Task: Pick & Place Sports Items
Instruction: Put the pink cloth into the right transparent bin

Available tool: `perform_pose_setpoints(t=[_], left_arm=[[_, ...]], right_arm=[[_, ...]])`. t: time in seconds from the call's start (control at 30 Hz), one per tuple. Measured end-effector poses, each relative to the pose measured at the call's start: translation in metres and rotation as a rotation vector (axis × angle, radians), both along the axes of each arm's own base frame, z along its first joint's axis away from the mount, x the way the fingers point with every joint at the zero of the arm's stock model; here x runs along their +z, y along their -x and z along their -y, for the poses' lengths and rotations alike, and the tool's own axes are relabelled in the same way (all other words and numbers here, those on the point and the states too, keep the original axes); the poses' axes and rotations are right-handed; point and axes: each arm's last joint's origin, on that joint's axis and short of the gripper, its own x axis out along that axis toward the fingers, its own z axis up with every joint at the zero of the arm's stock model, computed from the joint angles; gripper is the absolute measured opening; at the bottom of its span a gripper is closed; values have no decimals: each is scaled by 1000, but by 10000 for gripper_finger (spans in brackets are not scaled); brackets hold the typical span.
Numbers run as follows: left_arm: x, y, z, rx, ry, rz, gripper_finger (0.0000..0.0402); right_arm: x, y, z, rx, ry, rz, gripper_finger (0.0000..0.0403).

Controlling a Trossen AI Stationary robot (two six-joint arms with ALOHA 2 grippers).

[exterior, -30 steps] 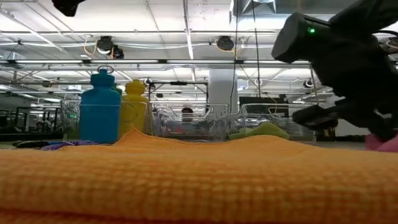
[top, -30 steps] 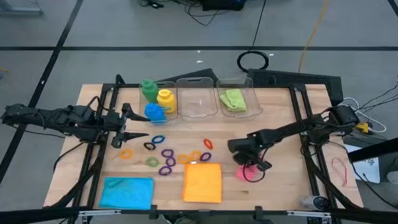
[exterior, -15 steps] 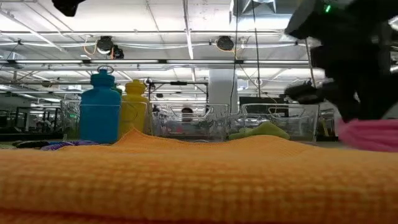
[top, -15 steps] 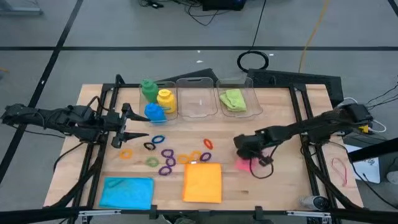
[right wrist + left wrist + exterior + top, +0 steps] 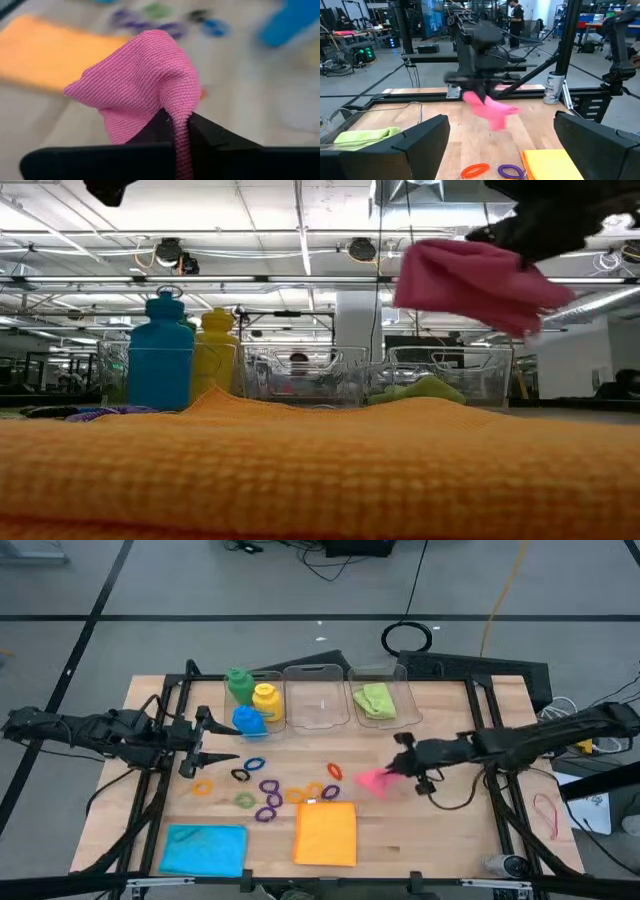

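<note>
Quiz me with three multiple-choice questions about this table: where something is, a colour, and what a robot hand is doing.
1. Where is the green cloth?
A. in a clear bin
B. on the orange cloth
C. on the floor

2. What colour is the cloth nearest the blue cloth?
A. white
B. orange
C. black

3. What is the right hand doing?
A. resting open
B. holding a bottle
C. holding the pink cloth in the air

Answers: 1 A, it lies inside the right bin. 2 B, the orange cloth lies beside it. 3 C, its fingers pinch the cloth above the table.
</note>
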Motion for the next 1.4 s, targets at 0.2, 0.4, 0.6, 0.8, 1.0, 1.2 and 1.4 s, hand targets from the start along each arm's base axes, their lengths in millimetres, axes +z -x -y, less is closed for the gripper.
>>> perform_pose_setpoints(t=[0.2,0.4,0.6,0.8,1.0,1.2,1.4], left_arm=[[0,0,0,0,0,0,296],[0,0,0,0,0,1,296],[0,0,0,0,0,0,296],[0,0,0,0,0,0,296],[0,0,0,1,0,0,296],[0,0,0,1,0,0,296],[0,0,0,0,0,1,296]], right_arm=[[18,1,26,-377,-45,169,1],[30,3,77,-669,-53,292,0],[27,10,140,-854,-157,331,0],[3,10,194,-811,-460,353,0],[-36,9,232,-815,-648,313,0],[-69,6,250,-853,-712,211,0],[-83,1,253,-827,-734,163,0]])
